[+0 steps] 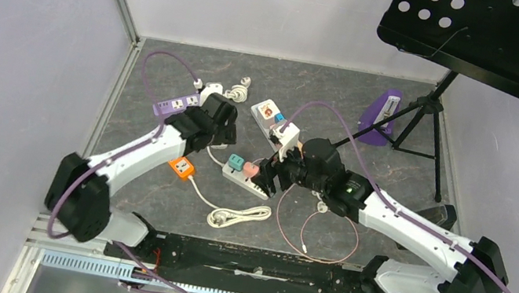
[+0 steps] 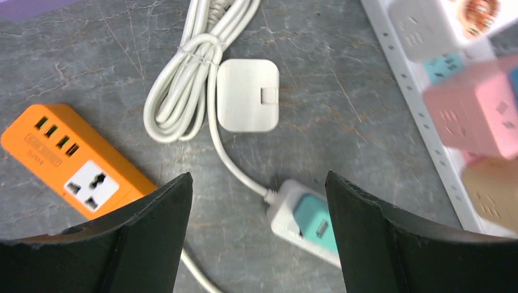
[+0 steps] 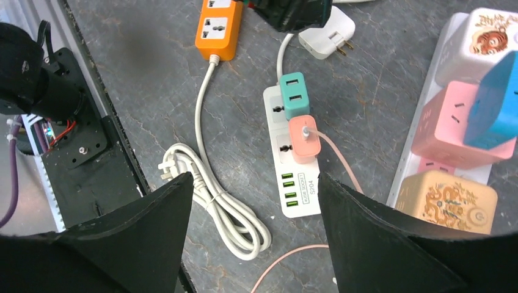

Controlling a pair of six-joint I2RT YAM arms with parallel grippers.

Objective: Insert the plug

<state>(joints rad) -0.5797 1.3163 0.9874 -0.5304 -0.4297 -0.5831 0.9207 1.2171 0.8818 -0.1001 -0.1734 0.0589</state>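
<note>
— What sits furthest left?
— A purple power strip (image 1: 174,107) on the grey table (image 1: 315,80). Just right of it the left gripper (image 2: 256,183) hangs over the table. Its jaws are spread wide and nothing is held between them.
— And beneath it?
— Its wrist view shows an orange power strip (image 2: 79,165) on the left. Further right a white charger (image 2: 247,94) lies on the table. Beside the charger is a coiled white cord (image 2: 180,91), whose tail runs to the white power strip (image 3: 296,195).
— Where is the plug?
— The pink plug (image 3: 303,137) is seated in the white power strip, just right of a teal plug (image 3: 294,94) seated in the same strip. Its pink cable (image 1: 312,239) loops over the table toward the near edge.
— Is the right hand on it?
— No. The right gripper (image 3: 253,180) stands open above the strip's right end, with a finger on either side. It is not closed on the pink plug and grips nothing.
— Further right?
— A long white strip (image 2: 409,101) carries cube adapters in pink, blue, white and tan. Beyond it is a purple object (image 1: 379,119) near the feet of a black music stand (image 1: 498,35) at the far right.
</note>
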